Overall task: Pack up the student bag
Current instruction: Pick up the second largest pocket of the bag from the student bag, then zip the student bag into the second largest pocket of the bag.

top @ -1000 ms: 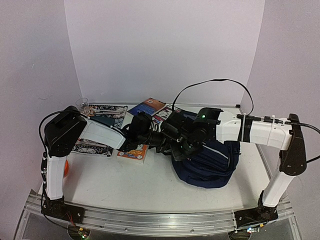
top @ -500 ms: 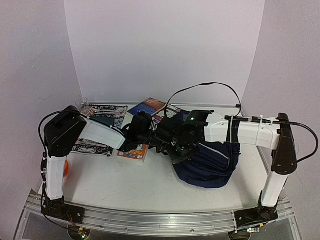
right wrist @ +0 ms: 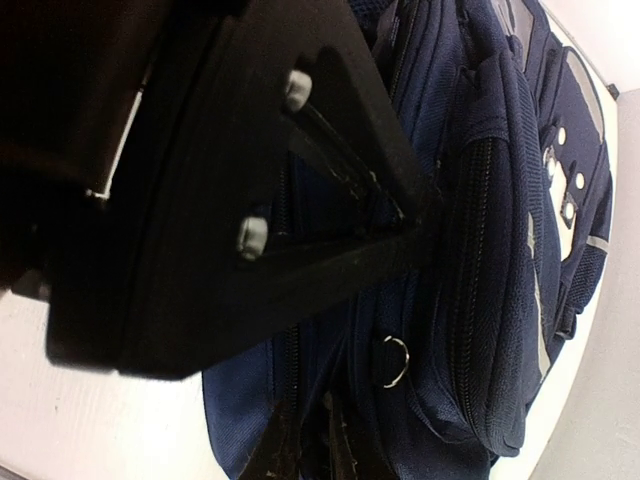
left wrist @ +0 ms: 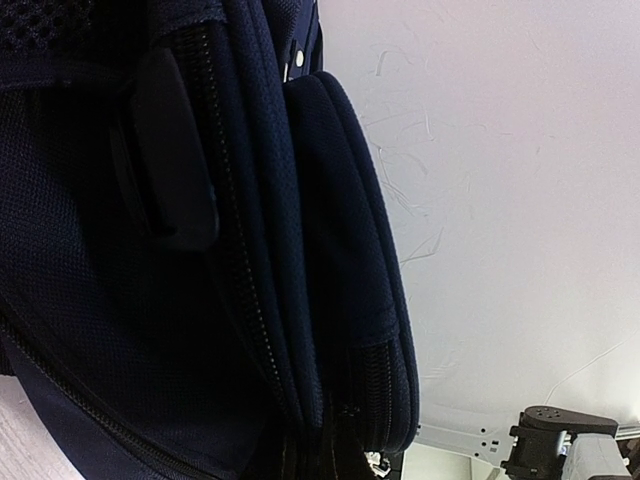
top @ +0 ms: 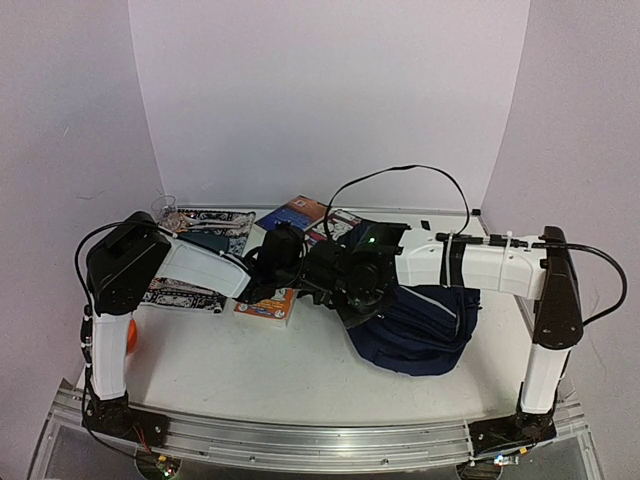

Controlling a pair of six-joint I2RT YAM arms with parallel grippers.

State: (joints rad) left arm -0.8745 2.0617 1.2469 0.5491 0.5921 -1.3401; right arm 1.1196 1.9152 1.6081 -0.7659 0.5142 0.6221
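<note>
Meeting at the one student bag (top: 425,330) are two grippers, left gripper (left wrist: 315,458) closed, right gripper (right wrist: 428,215) pinching its fabric.

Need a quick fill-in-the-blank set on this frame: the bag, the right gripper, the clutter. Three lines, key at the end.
1. The student bag lying on the table is ___ in colour.
2. In the top view, the orange ball sits beside the base of the ___ arm.
3. In the right wrist view, the right gripper brings its fingertips together on the ___.

Missing words: navy blue; left; student bag
</note>
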